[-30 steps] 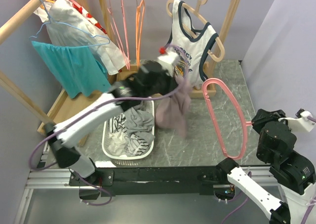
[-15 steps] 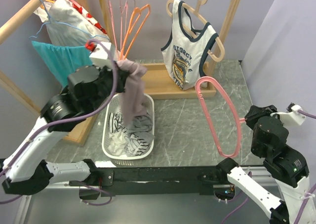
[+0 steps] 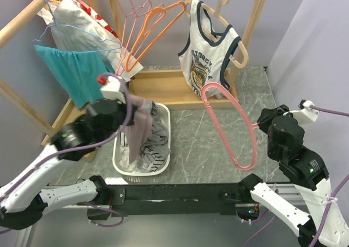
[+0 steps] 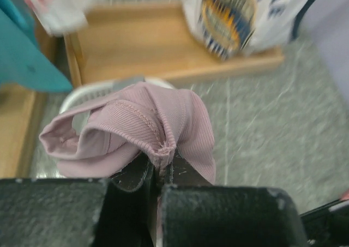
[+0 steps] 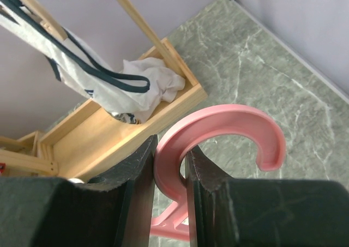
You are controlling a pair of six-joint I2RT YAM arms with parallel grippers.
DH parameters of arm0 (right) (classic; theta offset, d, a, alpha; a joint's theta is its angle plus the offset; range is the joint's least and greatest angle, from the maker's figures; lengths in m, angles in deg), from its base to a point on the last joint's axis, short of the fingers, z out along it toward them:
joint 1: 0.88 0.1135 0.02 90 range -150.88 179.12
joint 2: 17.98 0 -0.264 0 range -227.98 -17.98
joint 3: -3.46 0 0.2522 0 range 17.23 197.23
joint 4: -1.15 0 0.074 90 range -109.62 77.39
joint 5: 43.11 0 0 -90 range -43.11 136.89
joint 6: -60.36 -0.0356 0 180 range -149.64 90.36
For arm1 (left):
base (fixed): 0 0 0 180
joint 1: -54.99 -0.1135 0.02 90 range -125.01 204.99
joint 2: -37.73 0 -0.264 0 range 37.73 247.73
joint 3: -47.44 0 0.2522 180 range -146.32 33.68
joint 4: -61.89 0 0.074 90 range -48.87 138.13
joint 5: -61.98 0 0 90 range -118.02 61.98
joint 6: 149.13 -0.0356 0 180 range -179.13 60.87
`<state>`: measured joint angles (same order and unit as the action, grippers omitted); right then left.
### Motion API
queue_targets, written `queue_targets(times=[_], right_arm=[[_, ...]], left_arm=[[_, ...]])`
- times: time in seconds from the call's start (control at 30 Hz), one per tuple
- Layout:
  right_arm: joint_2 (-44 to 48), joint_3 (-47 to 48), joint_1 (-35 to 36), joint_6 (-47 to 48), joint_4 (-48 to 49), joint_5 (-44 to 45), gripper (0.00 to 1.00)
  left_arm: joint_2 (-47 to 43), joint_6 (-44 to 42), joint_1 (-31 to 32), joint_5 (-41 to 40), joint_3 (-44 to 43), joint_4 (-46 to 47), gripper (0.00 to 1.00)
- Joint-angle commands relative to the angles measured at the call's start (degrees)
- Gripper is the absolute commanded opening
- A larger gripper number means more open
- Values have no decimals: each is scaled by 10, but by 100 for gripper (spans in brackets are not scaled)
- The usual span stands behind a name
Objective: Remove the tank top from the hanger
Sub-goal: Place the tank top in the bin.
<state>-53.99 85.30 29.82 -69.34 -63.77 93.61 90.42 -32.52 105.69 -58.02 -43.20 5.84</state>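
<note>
Tank top (image 4: 131, 124), seemingly soft and limp, pinched at a bunched edge by left gripper (image 4: 161, 165) — right gripper (image 5: 170, 168) clamps pink hanger (image 5: 234, 119)

Marbled table (image 3: 210, 143) — basket (image 3: 140, 172), wooden rack (image 3: 163, 89)

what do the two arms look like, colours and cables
White links, black joint housings. A purple cable loops along the left arm; another trails from the right arm. Fingers are matte black; a red cap sits at the left wrist.

mauve tank top (image 4: 163, 116) dangling, pink hanger (image 5: 218, 119) bare
</note>
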Motion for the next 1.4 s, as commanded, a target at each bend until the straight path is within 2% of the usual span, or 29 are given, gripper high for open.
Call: queue_targets(times=[0.0, 0.1, 0.2, 0.4, 0.63, 0.67, 0.7, 0.73, 0.77, 0.83, 0.93, 1.03, 1.13, 1.23, 1.37], right_arm=[[-6, 2, -4, 6, 37, -15, 2], [-5, -2, -4, 9, 40, -17, 3], [-7, -1, -4, 15, 40, -18, 3], [-17, -8, -4, 23, 46, -25, 4], [-19, -14, -3, 27, 52, -34, 5], [-19, -13, -3, 29, 49, -34, 5], [-19, -13, -4, 30, 49, -34, 6], [-18, -11, -3, 34, 48, -33, 6], [-18, -12, -3, 37, 46, -34, 6], [-22, -15, -4, 44, 41, -32, 7], [-33, -24, -3, 55, 37, -38, 8], [-54, -31, -4, 69, 36, -54, 5], [-76, -38, -4, 94, 45, -85, 4], [-91, -43, -3, 123, 47, -106, 0], [-71, -58, -4, 182, 72, -148, 0]], left_arm=[[-2, 78, 1, 36, 90, 25, 1], [-13, 110, 1, 70, 194, 54, 1], [-12, 144, 1, 77, 242, 42, 1], [-11, 197, 0, 103, 299, 17, 1], [27, 202, 1, 153, 338, 51, 3], [34, 201, 1, 147, 337, 43, 11], [42, 202, 1, 140, 323, 35, 30], [39, 200, 2, 137, 315, 33, 71], [31, 197, 2, 123, 305, 31, 93], [-12, 183, 2, 111, 274, 34, 99], [-65, 152, 2, 73, 218, 40, 99], [-97, 101, 2, 83, 162, 73, 99], [-113, 30, 2, 156, 141, 151, 99], [-92, -34, 2, 250, 129, 213, 99], [1, -110, 2, 310, 77, 229, 99]])
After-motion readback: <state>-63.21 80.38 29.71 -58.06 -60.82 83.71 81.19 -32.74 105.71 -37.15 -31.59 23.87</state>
